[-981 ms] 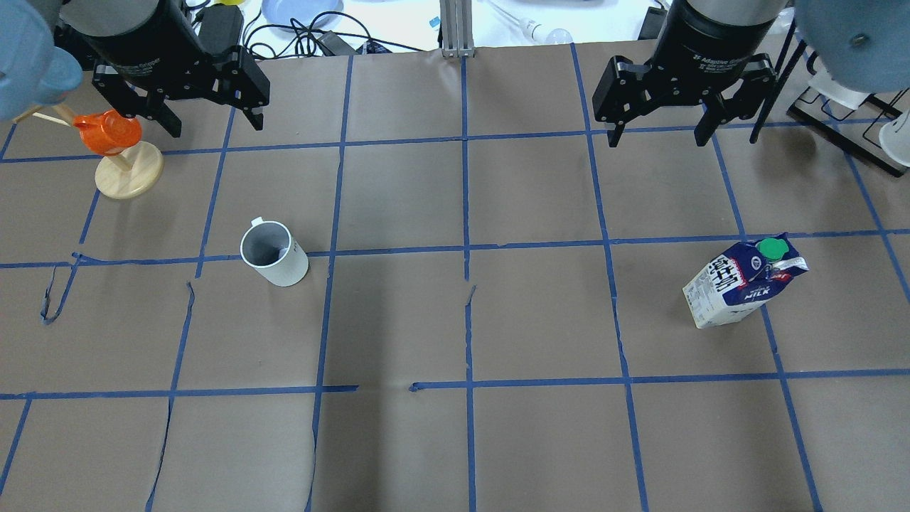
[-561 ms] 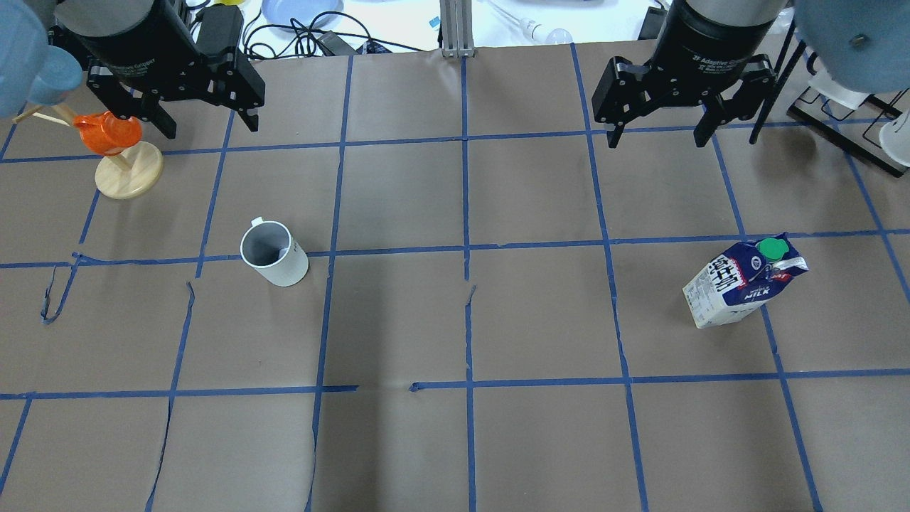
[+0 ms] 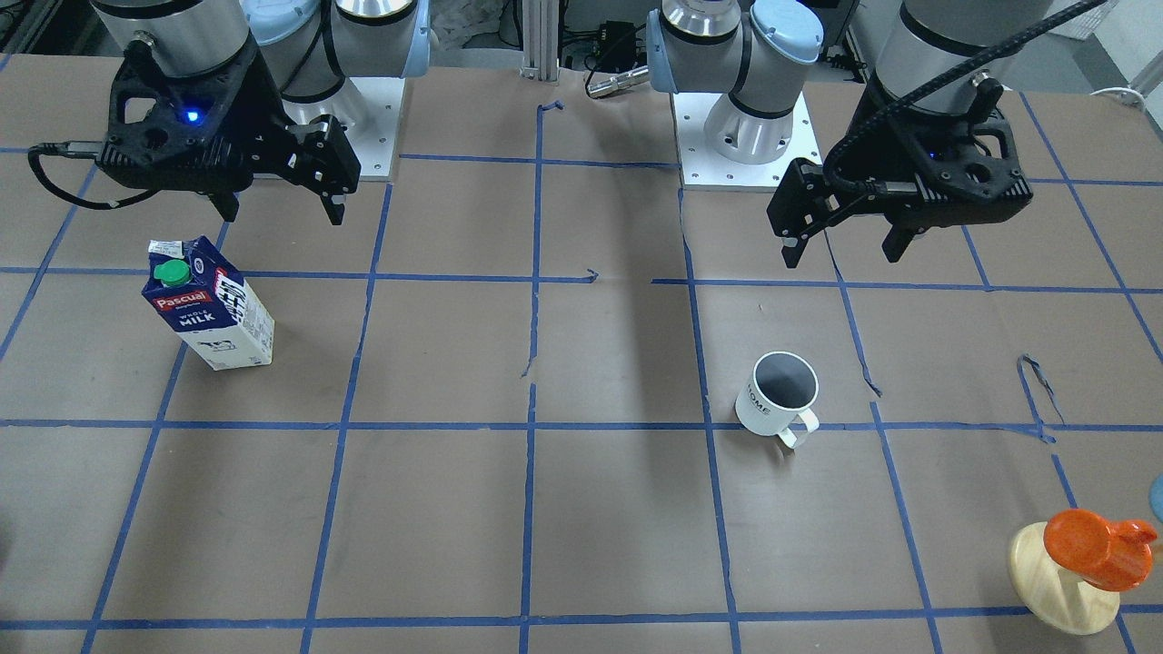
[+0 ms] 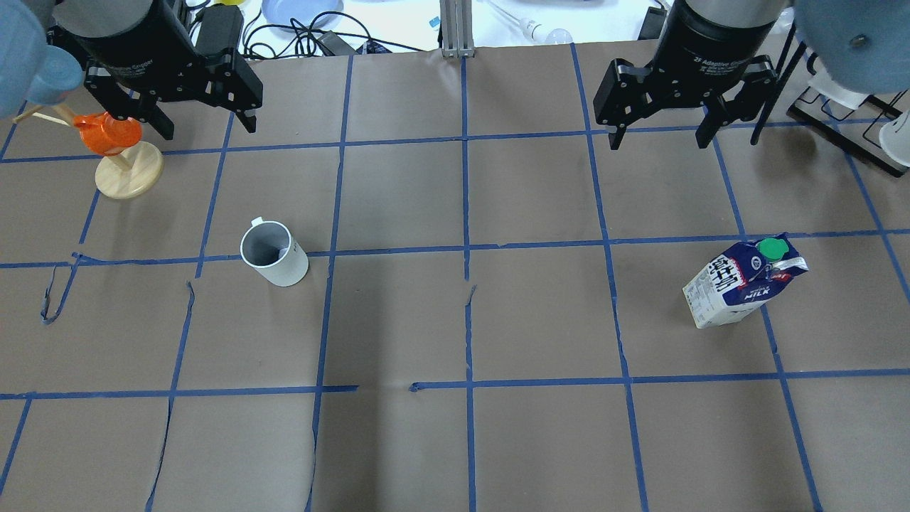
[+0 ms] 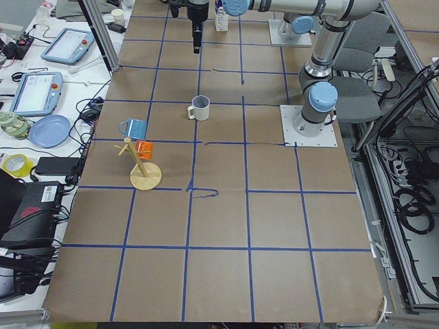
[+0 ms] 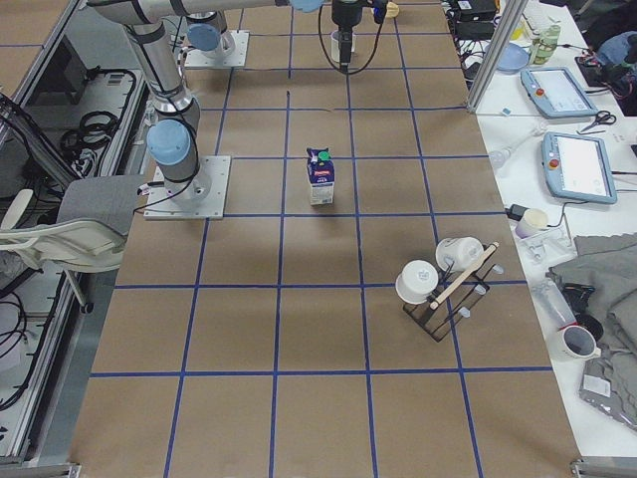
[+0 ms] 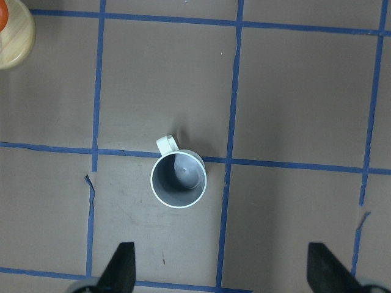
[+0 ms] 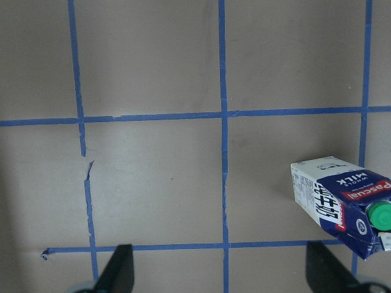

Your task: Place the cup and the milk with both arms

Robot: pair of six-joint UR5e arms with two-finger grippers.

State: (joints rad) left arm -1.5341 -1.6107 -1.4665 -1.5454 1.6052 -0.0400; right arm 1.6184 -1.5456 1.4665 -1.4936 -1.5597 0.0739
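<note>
The white cup (image 4: 274, 254) stands upright on the brown table, left of centre, and also shows in the front view (image 3: 779, 392) and the left wrist view (image 7: 178, 180). The blue and white milk (image 4: 743, 281) stands on the right, also seen in the front view (image 3: 211, 304) and at the right edge of the right wrist view (image 8: 342, 204). My left gripper (image 4: 206, 126) hangs open and empty high above the table, beyond the cup. My right gripper (image 4: 660, 141) is open and empty, high and beyond the milk.
A wooden stand (image 4: 128, 171) with an orange cup (image 4: 106, 133) sits at the far left, well away from my left gripper. A black rack with white cups (image 6: 448, 289) stands at the right end. Cables and a blue plate (image 4: 298, 11) lie past the far edge.
My left gripper has drifted slightly toward the far left. The right gripper has barely shifted. The cup and the milk have not moved.
</note>
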